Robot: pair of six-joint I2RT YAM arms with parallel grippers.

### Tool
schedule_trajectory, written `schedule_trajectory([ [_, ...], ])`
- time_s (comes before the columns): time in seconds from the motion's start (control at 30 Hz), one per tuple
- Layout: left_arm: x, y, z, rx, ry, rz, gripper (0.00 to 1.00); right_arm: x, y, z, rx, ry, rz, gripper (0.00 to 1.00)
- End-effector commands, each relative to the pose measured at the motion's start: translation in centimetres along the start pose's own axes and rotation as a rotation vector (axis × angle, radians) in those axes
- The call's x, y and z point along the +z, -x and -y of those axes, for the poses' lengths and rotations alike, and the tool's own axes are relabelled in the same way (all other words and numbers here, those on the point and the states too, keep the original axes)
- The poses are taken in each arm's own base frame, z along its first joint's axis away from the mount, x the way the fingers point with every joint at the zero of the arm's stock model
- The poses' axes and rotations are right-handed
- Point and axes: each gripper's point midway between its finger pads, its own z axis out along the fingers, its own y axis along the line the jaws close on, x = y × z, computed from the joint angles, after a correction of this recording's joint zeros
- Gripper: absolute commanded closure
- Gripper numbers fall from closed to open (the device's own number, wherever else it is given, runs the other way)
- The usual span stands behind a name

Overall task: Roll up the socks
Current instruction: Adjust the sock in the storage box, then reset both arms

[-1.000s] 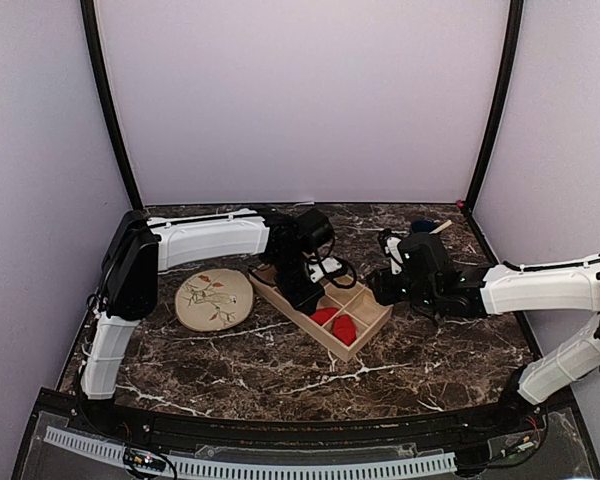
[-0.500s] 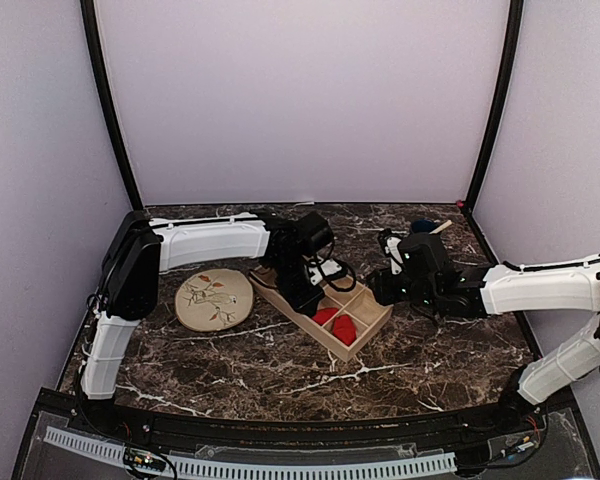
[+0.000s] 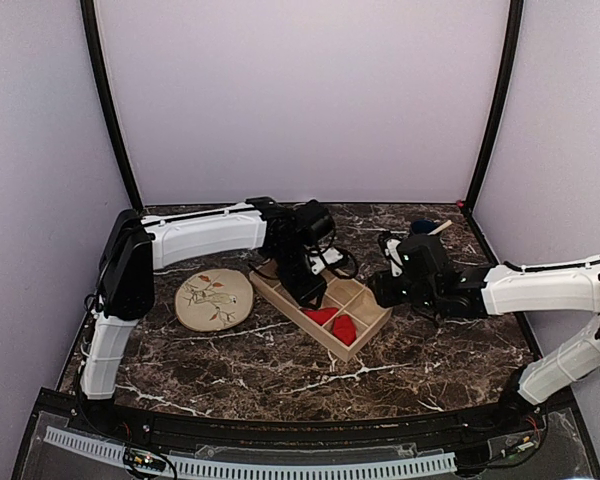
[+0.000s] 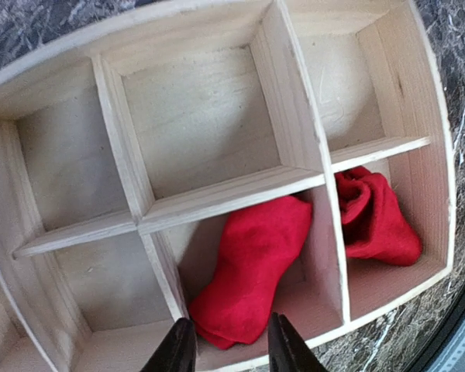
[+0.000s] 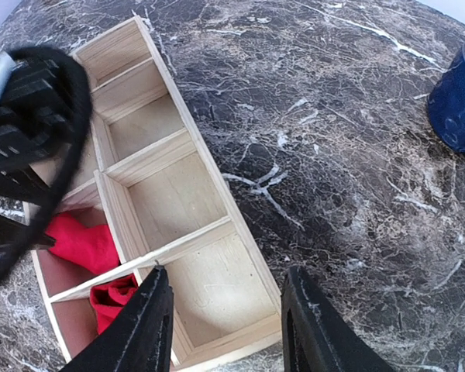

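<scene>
Two red socks lie in a wooden divided box [image 3: 375, 322]. One sock [image 4: 252, 279] is a folded bundle in a near compartment. The other sock [image 4: 376, 217] is a crumpled bundle in the compartment to its right. Both show in the top view [image 3: 321, 315] [image 3: 344, 329] and in the right wrist view [image 5: 81, 242] [image 5: 112, 298]. My left gripper [image 4: 228, 355] is open and empty, just above the first sock. My right gripper [image 5: 229, 329] is open and empty over the box's end compartment.
A round beige plate with a leaf pattern [image 3: 214, 299] lies left of the box. A blue cup [image 5: 459, 97] stands at the back right, also in the top view [image 3: 423, 227]. The box has several bare compartments. The table is dark marble.
My left gripper has lifted and drawn back a little from the box; the red sock under it shows more. The right arm has barely moved.
</scene>
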Motion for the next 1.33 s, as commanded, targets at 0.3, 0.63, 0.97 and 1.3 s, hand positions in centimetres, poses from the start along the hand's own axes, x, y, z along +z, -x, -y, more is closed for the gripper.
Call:
schedule_trajectory([
  [0.3, -16.9, 2.1, -5.5, -0.118, 0.44, 0.626, 0.5, -2.2, 3.4, 4.0, 0.056, -0.147, 0.126, 0.52],
  [0.63, -25.4, -9.5, -15.3, -0.447, 0.802, 1.162, 0.1, -5.6, 3.7, 12.3, 0.128, -0.402, 0.239, 0.28],
  [0.97, -22.5, -16.7, -22.1, -0.677, 0.859, 1.096, 0.01, -8.0, 1.6, 16.7, 0.191, -0.656, 0.262, 0.01],
  [1.3, -21.5, -17.6, -22.6, -0.696, 0.886, 1.078, 0.01, -8.2, 1.0, 17.1, 0.248, -0.665, 0.29, 0.01],
])
